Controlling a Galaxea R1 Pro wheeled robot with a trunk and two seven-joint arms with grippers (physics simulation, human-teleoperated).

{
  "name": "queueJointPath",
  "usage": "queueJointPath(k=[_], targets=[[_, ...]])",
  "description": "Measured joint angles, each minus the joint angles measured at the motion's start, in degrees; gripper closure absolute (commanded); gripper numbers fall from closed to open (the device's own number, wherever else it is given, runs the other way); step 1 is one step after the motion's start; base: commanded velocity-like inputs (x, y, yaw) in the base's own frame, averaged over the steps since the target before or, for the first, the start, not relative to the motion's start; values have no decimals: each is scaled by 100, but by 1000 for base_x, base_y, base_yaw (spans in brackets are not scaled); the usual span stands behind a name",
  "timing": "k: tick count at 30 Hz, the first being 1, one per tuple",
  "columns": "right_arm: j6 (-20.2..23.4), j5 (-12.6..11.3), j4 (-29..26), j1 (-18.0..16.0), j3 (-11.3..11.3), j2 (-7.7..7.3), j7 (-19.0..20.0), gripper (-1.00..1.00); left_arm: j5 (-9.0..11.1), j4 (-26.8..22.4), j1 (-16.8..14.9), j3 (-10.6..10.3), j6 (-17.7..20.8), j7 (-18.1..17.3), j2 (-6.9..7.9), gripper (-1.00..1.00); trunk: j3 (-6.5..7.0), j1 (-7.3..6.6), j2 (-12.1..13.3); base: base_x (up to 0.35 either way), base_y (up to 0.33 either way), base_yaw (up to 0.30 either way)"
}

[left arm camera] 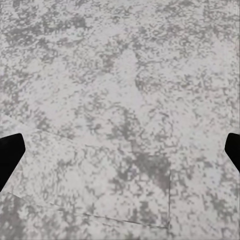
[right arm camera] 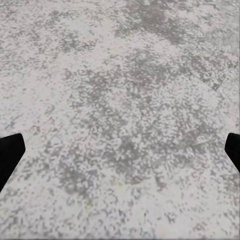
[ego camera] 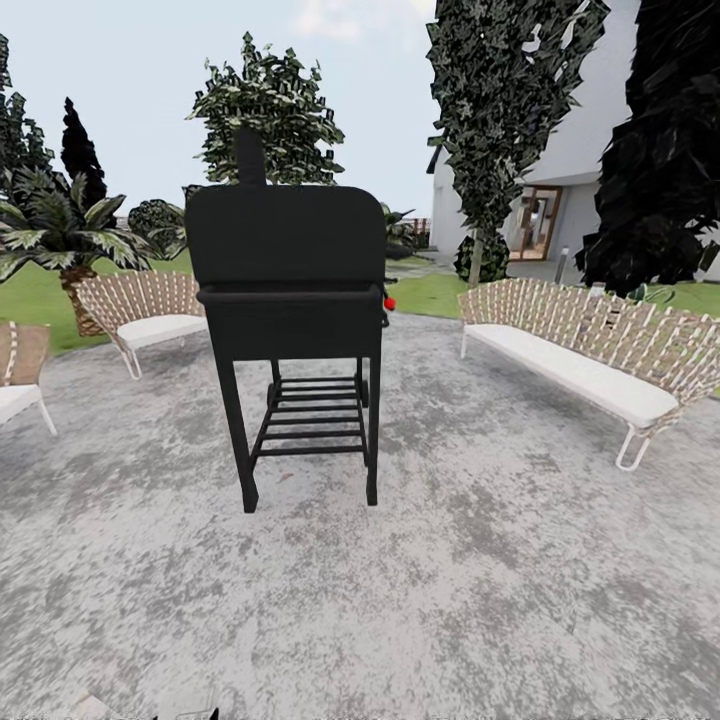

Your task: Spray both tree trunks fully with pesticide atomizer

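Meanwhile, a black grill (ego camera: 288, 300) blocks the robot's way across the stone patio (ego camera: 480, 560).
Both grippers hang spread and empty over paving; the sprayer is nowhere visible. Driving straight risks hitting the grill or the benches (ego camera: 590, 350).

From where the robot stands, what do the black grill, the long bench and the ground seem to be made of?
The grill looks like matte black metal: flat dark panels, thin straight legs. The long bench seems woven brown-and-white strips on a thin white frame, perhaps metal, with a white cushion. The ground looks like rough mottled grey stone or concrete.
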Motion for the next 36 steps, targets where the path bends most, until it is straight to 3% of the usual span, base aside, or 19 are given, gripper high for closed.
queueJointPath(k=[14, 36], targets=[[4, 15, 23, 0, 8, 2, 7, -100, 4, 0, 0, 0, 0, 0, 8, -100, -366, 307, -562, 0, 0, 0], [-207, 15, 40, 1, 8, 7, 8, -100, 4, 0, -1, 0, 0, 0, 15, -100, -768, 791, -1444, 0, 0, 0]])
